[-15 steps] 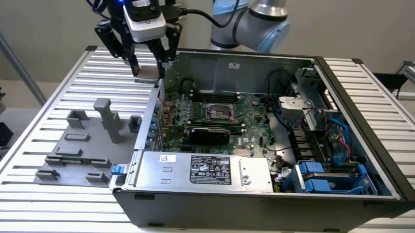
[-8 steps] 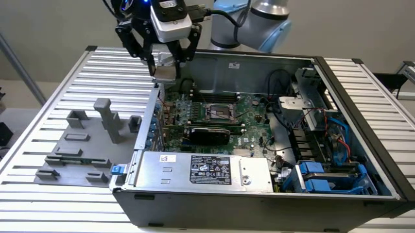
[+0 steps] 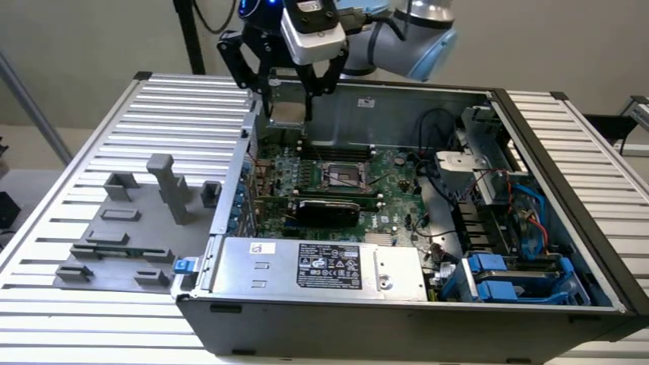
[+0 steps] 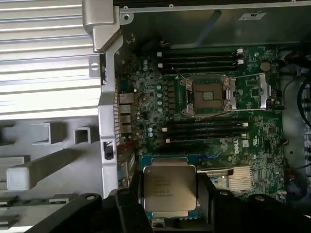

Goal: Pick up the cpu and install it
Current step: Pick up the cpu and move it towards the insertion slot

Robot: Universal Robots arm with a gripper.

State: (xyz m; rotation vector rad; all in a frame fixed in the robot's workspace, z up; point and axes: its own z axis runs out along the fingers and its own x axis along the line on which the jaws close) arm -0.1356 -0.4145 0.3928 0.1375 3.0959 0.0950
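The cpu point(image 4: 169, 190), a flat square chip with a pale metal top, is held between my gripper's point(image 4: 168, 194) black fingers point(image 4: 130, 208) in the wrist view. In the exterior view the gripper point(image 3: 288, 97) hangs high above the back left corner of the open computer case, with the cpu point(image 3: 288, 112) between its fingers. The open cpu socket point(image 3: 343, 177) sits on the green motherboard point(image 3: 390, 171) below and toward the exterior view's right of the gripper. From the wrist, the socket point(image 4: 208, 94) shows its load plate swung open.
The computer case point(image 3: 406, 319) lies open on a slatted table point(image 3: 91, 152). A grey fixture plate with upright blocks point(image 3: 167, 190) lies at the exterior view's left. A power supply point(image 3: 324, 266), cables point(image 3: 446, 175) and blue drive bays point(image 3: 517, 277) occupy the case. Memory slots point(image 4: 201, 56) flank the socket.
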